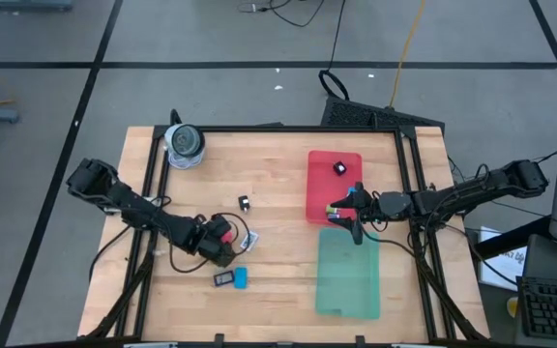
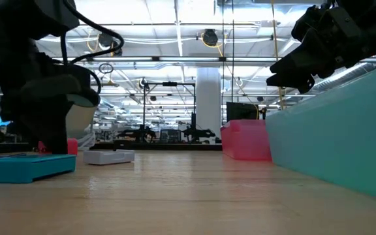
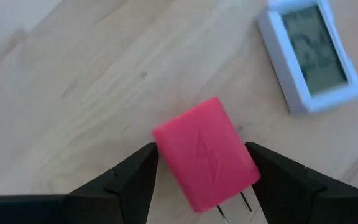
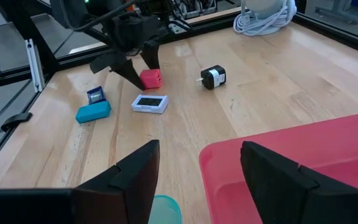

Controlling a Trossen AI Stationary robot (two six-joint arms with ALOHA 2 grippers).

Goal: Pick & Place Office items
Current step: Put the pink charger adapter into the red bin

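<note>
A red plug block with a lightning mark (image 3: pixel 207 152) lies flat on the wood, its prongs pointing toward my left wrist. My left gripper (image 3: pixel 201 162) is open and low over it, one finger on each side (image 1: pixel 222 234). Nearby lie a white screen device (image 3: pixel 309 53), a blue bar (image 1: pixel 241 277), a dark block (image 1: pixel 223 278) and a black piece with a white label (image 1: pixel 245 203). My right gripper (image 4: pixel 197 168) is open above the near edge of the red tray (image 1: pixel 332 188), with nothing between its fingers. A black piece (image 1: pixel 339 168) lies in that tray. My left gripper has its fingers beside the two long sides of the red block (image 3: pixel 166 140), coming from above and slanting. The fingertips (image 3: pixel 143 163) stand very close to the block, and I cannot tell whether they touch it. The block rests flat on the table.
A green tray (image 1: pixel 348 275) lies just near of the red tray. A round grey roll (image 1: pixel 184 143) sits at the far left corner. Black rails (image 1: pixel 288 129) frame the tabletop. Bare wood shows in the middle (image 1: pixel 278 222).
</note>
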